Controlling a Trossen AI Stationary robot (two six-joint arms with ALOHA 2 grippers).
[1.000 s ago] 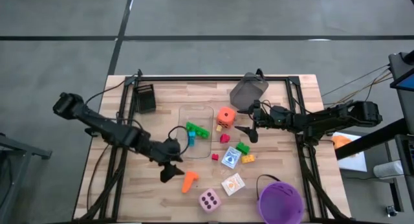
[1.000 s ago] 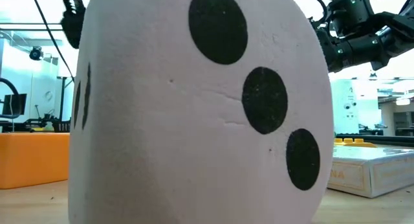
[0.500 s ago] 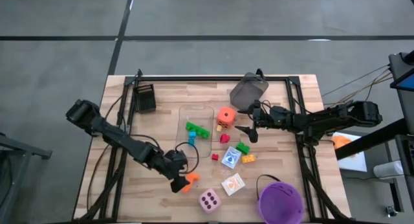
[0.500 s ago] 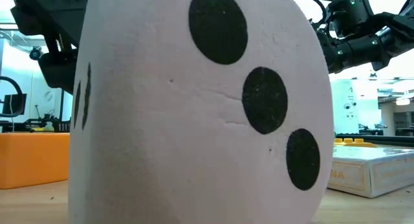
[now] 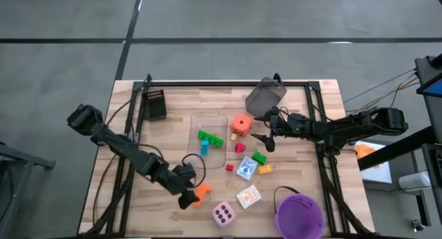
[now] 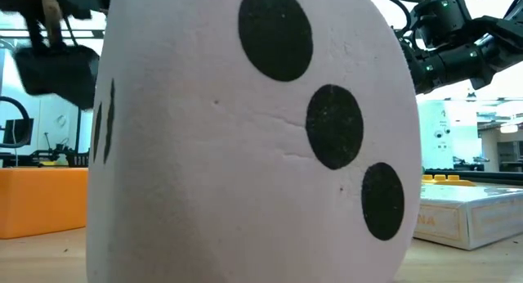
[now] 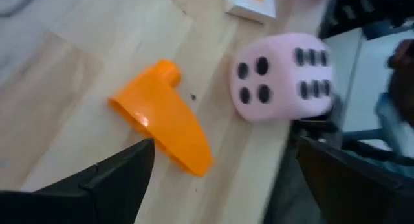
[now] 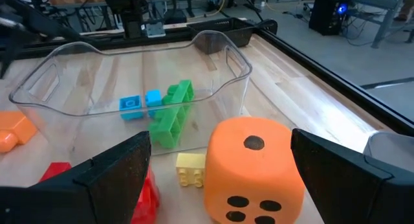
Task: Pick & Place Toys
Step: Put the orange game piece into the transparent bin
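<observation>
My left gripper (image 5: 188, 197) is open, low over the table near its front edge, beside the orange peg (image 5: 202, 193). In the left wrist view the peg (image 7: 162, 120) lies flat on the wood just ahead of the open fingers, and the pink dotted die (image 7: 281, 75) stands beyond it. My right gripper (image 5: 264, 141) is open and hovers right of the orange die (image 5: 240, 123). The die also shows in the right wrist view (image 8: 252, 166). A green brick (image 8: 171, 111) and teal bricks (image 8: 132, 102) lie in the clear tray (image 5: 197, 121).
Red bricks (image 5: 239, 148), a green brick (image 5: 259, 157), a yellow brick (image 5: 265, 169) and two picture cards (image 5: 246, 168) (image 5: 248, 196) lie mid-table. The purple bucket (image 5: 299, 215) stands front right and the grey bin (image 5: 264, 97) at the back. The pink die (image 6: 245, 136) fills the low view.
My left gripper has gone toward the table's near edge and a little right, coming down beside the orange peg. In the low view it now shows larger and lower at the left. My right arm has kept still.
</observation>
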